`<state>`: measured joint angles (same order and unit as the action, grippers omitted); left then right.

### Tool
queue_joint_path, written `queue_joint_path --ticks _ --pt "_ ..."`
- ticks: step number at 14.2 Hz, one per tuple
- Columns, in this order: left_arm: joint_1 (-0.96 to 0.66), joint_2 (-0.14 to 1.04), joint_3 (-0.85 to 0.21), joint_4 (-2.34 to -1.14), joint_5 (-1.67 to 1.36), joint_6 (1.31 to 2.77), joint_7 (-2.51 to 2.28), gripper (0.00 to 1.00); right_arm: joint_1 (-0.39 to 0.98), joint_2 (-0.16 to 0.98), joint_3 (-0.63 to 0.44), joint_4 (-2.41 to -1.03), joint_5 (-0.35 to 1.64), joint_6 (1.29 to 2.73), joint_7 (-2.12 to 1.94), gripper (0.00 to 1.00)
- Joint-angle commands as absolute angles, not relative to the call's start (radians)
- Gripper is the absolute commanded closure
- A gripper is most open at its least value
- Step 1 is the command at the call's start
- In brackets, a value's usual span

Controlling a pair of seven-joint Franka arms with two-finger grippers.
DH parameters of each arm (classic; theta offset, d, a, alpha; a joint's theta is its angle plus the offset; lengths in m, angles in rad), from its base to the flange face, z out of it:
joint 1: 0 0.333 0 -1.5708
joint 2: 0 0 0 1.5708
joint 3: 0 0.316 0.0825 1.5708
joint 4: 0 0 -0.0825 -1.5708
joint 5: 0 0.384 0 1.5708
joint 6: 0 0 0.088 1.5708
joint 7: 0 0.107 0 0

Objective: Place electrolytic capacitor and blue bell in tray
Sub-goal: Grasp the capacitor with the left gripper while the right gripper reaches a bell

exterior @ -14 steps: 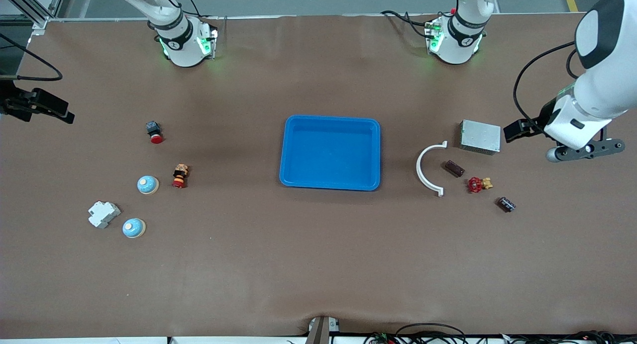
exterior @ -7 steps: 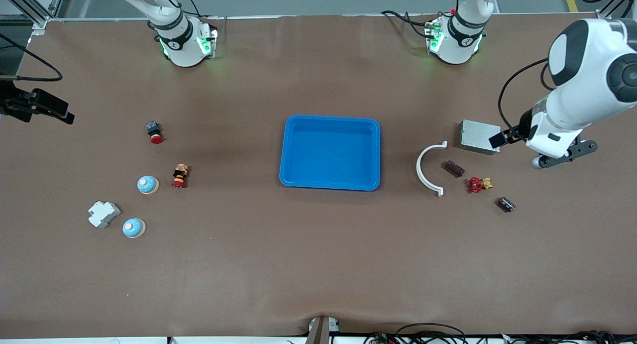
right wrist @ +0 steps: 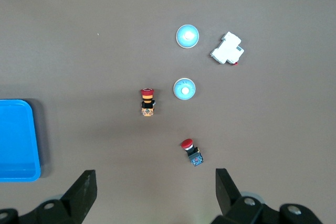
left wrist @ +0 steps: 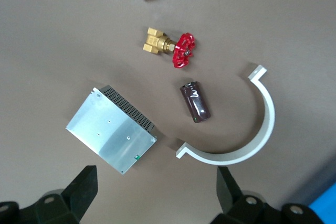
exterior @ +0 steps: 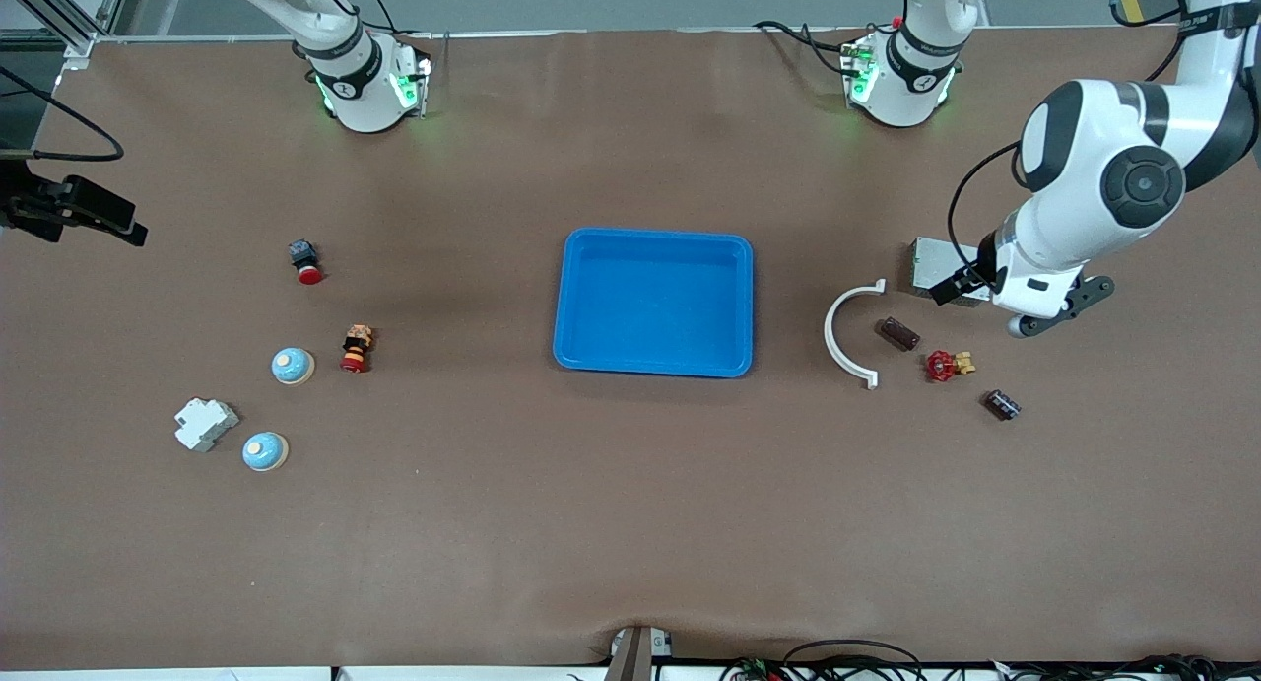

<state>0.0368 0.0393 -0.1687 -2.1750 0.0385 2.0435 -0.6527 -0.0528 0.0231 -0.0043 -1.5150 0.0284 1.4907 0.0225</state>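
**Operator:** State each claw and its reason for being there.

**Arm:** My left claw (left wrist: pixel 155 183) hangs with its jaws wide apart and holds nothing; it is over the grey box (exterior: pixel 934 264) at my left arm's end of the counter (exterior: pixel 630 523). I judge this to be the approach to the brown capacitor (exterior: pixel 898 333). That part lies on its side, just beside the white curved bracket (exterior: pixel 845 338) and nearer the front camera than the box; lying flat, it offers its round sides to a pinch from above.

**Operator:** Is there an alternative part?

**Arm:** Yes; a dark capacitor (exterior: pixel 1004 404) lies nearer the front camera, with the red valve (exterior: pixel 944 366) between the two. It has more free space around it.

**Operator:** And the right claw?

**Arm:** My right claw (right wrist: pixel 155 182) is also spread wide and empty; it waits above the counter edge at my right arm's end. Two blue bells sit dome-up there, one (exterior: pixel 293 366) beside a red-capped button (exterior: pixel 356 349), the other (exterior: pixel 264 451) beside a white block (exterior: pixel 205 424); a second button (exterior: pixel 305 262) lies farther from the camera.

**Operator:** Destination?

**Arm:** The blue tray (exterior: pixel 655 235) sits mid-counter between both groups, within reach of either arm; nothing is in it, so neither part has been placed.
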Motion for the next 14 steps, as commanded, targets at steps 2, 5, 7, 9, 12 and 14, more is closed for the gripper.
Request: queue_joint_path --ticks 2,5,7,9,12,14 --pt "0.041 0.054 -0.172 -2.233 0.018 2.121 -0.736 0.0 -0.066 -0.018 -0.003 -1.682 0.041 1.63 0.032 0.0" --pt "0.041 0.119 -0.172 -2.229 0.02 2.157 -0.837 0.0 -0.067 -0.092 -0.003 -1.993 0.041 1.918 0.034 0.0" --pt "0.04 0.15 -0.172 -2.227 0.018 2.169 -0.876 0.0 -0.069 -0.098 -0.005 -2.161 0.044 2.108 0.034 0.0" --pt "0.041 0.173 -0.172 -2.23 0.018 2.181 -0.879 0.0 -0.069 -0.083 -0.005 -2.256 0.044 2.253 0.034 0.0" --pt "0.043 0.224 -0.17 -2.229 0.018 2.227 -0.899 0.0 -0.071 0.01 -0.005 -2.296 0.044 2.371 0.034 0.0" --pt "0.044 0.256 -0.17 -2.224 0.018 2.265 -0.919 0.0 -0.084 0.09 -0.005 -2.296 0.044 2.445 0.032 0.0"
